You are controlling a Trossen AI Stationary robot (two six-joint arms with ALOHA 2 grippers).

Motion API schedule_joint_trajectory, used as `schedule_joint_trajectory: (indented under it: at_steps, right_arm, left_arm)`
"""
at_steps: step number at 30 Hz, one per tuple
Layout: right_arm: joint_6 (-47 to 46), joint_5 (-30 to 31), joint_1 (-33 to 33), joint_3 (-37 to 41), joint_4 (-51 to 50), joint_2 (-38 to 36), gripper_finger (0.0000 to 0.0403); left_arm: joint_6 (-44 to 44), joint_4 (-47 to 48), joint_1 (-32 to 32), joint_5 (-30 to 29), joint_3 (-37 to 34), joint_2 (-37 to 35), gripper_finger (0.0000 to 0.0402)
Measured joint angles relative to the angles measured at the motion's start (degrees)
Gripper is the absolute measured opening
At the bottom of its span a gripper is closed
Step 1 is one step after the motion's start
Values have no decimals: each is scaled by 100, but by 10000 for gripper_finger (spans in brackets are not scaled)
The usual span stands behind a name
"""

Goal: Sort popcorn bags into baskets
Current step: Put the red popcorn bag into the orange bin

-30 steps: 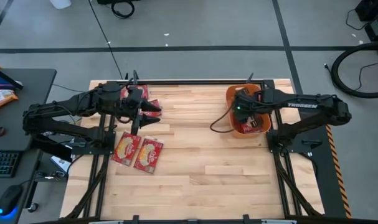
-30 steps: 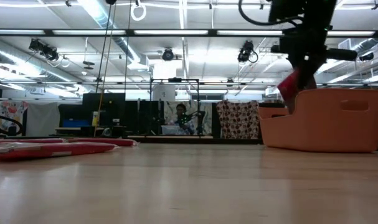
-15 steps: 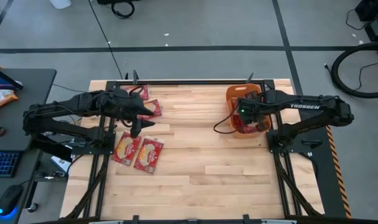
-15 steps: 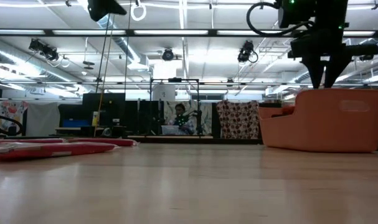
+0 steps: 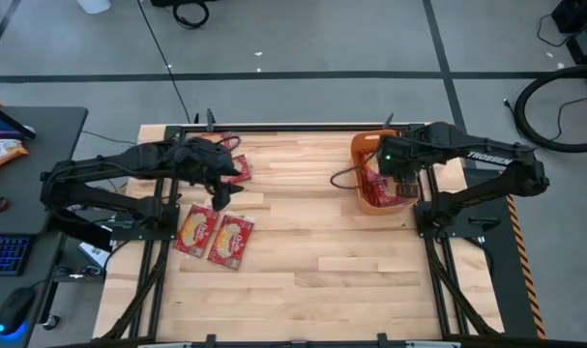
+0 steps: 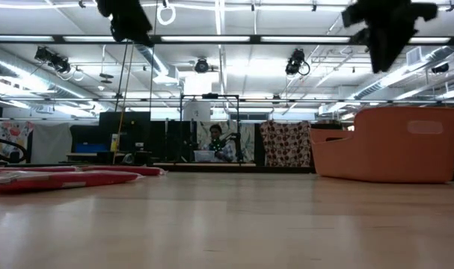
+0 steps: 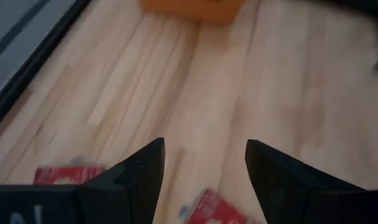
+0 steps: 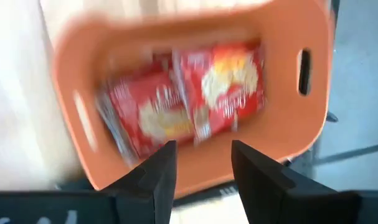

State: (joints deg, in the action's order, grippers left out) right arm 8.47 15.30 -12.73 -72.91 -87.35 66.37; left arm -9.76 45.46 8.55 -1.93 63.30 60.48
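Observation:
Two red popcorn bags (image 5: pixel 197 229) (image 5: pixel 231 240) lie flat side by side near the table's left edge, and another (image 5: pixel 237 166) lies farther back, partly under my left arm. My left gripper (image 5: pixel 220 191) hangs open above the wood between them, tipped downward; its wrist view shows two packets (image 7: pixel 67 174) (image 7: pixel 210 208) below it. The orange basket (image 5: pixel 370 205) stands at the far right with several red packets (image 8: pixel 223 81) lying inside. My right gripper (image 8: pixel 204 177) hovers open above the basket, pointing down into it, with nothing between its fingers.
Bare wood fills the table's middle and near half. A black frame rail (image 5: pixel 303 126) runs along the far edge. A desk with a keyboard and a mouse (image 5: pixel 13 309) stands beyond the left edge. In the low view a person (image 6: pixel 215 142) sits far behind the table.
My right gripper held a red packet at the basket's rim, let it go into the basket, and has risen clear above it while rolling. My left gripper has tipped downward and sunk a little over the table's left side.

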Motion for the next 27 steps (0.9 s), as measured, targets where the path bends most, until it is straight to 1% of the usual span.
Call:
schedule_joint_trajectory:
  at_steps: [4, 7, 13, 19, 24, 27]
  right_arm:
    - [-680, -36, 109, -318, 382, 0, 156]
    - [-1004, -11, 266, -419, 710, 5, 156]
    - [-1599, 124, 749, -427, 1390, 29, 153]
    - [-1600, 446, 1143, -430, 1991, 196, 148]
    - [-1614, 471, 1316, -427, 2295, 413, 143]
    - [-1642, 469, 1448, -429, 2320, 536, 140]
  left_arm:
    - [247, 159, 194, 1, -1, 462, 226]
    - [345, 207, 333, -16, 2, 850, 226]
    - [350, 493, 667, -340, -1, 1676, 226]
    - [686, 596, 911, -412, -1, 2577, 226]
    - [1042, 726, 969, -887, -1, 3277, 226]
    - [1051, 874, 1023, -945, -1, 3568, 226]
